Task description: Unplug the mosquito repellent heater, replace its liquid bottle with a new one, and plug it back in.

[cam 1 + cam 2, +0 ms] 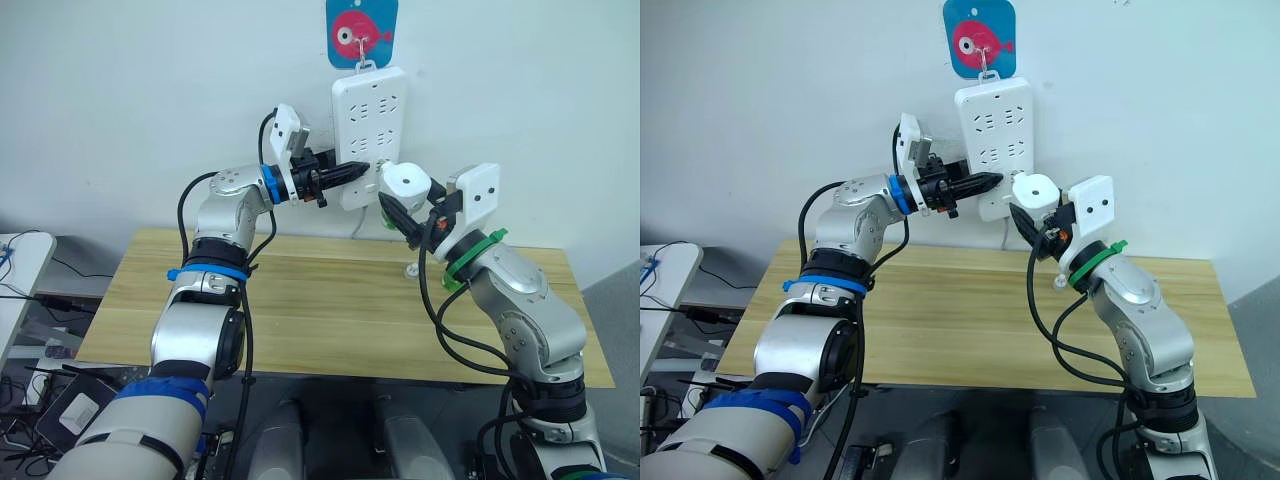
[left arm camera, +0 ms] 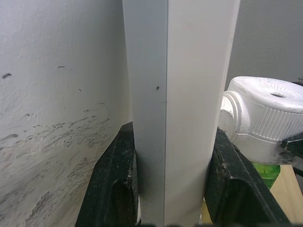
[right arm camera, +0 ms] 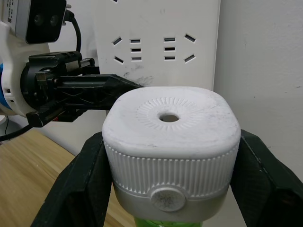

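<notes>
Currently, left gripper (image 1: 350, 171): 2 fingers clamp the strip's (image 1: 368, 120) left edge.
Right gripper (image 3: 168, 182): fingers pinch the heater (image 3: 170, 146) on both sides.
Heater: held just beside the wall-hung strip (green bottle (image 2: 265, 171) beneath).

White mosquito repellent heater (image 3: 170, 151), ribbed sides, round hole on top, green bottle underneath, upright, held above table (image 1: 330, 310).

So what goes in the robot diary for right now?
left gripper: shut on power strip | right gripper: shut on mosquito repellent heater, beside strip
</notes>
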You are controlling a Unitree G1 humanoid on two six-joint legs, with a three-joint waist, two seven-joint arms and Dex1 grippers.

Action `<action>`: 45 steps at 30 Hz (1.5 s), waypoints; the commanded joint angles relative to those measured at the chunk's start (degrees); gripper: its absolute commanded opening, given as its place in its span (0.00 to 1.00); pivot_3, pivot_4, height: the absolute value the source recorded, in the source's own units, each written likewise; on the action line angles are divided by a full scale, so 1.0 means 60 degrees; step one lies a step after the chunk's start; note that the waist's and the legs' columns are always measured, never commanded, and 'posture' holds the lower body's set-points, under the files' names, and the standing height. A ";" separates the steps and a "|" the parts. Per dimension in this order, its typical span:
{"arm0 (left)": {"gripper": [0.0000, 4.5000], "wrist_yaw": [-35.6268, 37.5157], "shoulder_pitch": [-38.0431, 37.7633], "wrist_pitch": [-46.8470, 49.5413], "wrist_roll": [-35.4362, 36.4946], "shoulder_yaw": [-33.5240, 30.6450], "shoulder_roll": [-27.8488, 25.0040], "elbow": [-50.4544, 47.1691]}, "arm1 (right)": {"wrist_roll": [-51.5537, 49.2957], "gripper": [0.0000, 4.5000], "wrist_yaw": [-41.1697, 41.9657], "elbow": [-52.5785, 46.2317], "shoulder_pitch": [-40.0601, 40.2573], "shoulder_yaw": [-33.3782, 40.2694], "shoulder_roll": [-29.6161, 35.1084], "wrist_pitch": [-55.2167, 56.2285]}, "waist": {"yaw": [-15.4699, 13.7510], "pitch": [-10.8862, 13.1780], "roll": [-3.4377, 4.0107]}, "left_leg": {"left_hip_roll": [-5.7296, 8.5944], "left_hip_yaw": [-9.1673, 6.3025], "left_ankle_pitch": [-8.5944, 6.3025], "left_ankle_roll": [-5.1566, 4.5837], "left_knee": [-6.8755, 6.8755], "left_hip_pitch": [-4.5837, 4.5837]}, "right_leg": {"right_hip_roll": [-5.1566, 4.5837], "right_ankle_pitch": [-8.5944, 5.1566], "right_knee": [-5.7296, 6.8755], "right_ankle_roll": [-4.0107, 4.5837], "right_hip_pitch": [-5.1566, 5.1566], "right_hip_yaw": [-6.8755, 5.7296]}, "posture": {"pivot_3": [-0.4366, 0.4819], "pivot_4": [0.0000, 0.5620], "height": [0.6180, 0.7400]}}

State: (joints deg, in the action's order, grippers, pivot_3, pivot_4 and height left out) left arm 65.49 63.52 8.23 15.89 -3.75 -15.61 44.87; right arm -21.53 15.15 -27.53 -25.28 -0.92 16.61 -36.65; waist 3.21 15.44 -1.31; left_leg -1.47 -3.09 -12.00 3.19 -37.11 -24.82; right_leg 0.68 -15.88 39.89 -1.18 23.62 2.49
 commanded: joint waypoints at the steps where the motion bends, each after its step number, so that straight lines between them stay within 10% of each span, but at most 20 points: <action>1: 0.30 0.0212 -0.0002 -0.0074 0.0121 0.0181 0.0171 -0.0628 | -0.0090 0.66 0.0092 -0.0355 0.0066 0.0081 -0.0002 0.0054 | 0.0000 0.0000 0.0000 | 0.0000 0.0000 0.0000 0.0000 0.0000 0.0000 | 0.0000 0.0000 0.0000 0.0000 0.0000 0.0000 | 0.38 0.35 1.00; 45: 0.30 0.0165 -0.0070 -0.0134 0.0069 0.0213 0.0192 -0.0651 | 0.0024 0.66 -0.0053 -0.0015 -0.0409 0.0269 -0.0261 0.0315 | 0.0000 0.0000 0.0000 | -0.0002 0.0004 0.0000 0.0000 0.0001 0.0000 | 0.0000 0.0000 0.0004 0.0000 0.0007 0.0002 | 0.37 0.36 1.00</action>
State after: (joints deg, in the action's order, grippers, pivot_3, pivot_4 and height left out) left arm 64.62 62.84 8.25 15.78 -3.79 -15.43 43.34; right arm -21.43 14.94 -26.17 -25.55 -0.59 15.08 -36.18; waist 3.21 15.44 -1.31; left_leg -1.48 -3.07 -12.00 3.19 -37.10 -24.83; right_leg 0.68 -15.88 39.91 -1.18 23.66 2.50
